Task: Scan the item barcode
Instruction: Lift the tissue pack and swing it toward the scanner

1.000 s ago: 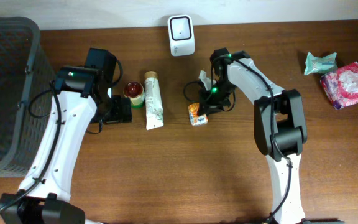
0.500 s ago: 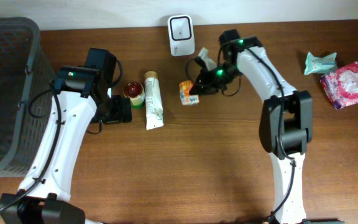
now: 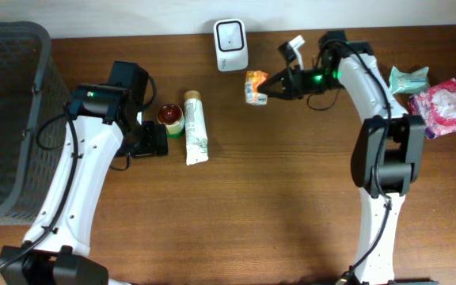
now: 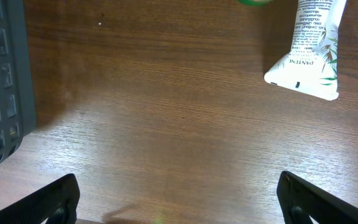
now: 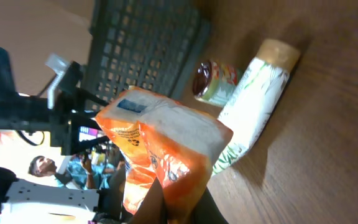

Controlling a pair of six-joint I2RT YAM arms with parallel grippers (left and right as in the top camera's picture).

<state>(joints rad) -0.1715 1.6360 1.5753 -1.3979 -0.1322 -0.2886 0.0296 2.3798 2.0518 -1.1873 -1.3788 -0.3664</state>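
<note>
Orange packet (image 3: 253, 87), one, near one white scanner (image 3: 231, 34).

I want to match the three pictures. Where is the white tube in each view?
Overhead: tube left of centre, beside the jar.
Left wrist: top right corner, cut by the edge.
Right wrist: upper right, past the packet.
Shared landmark: the basket, in all three.
</note>
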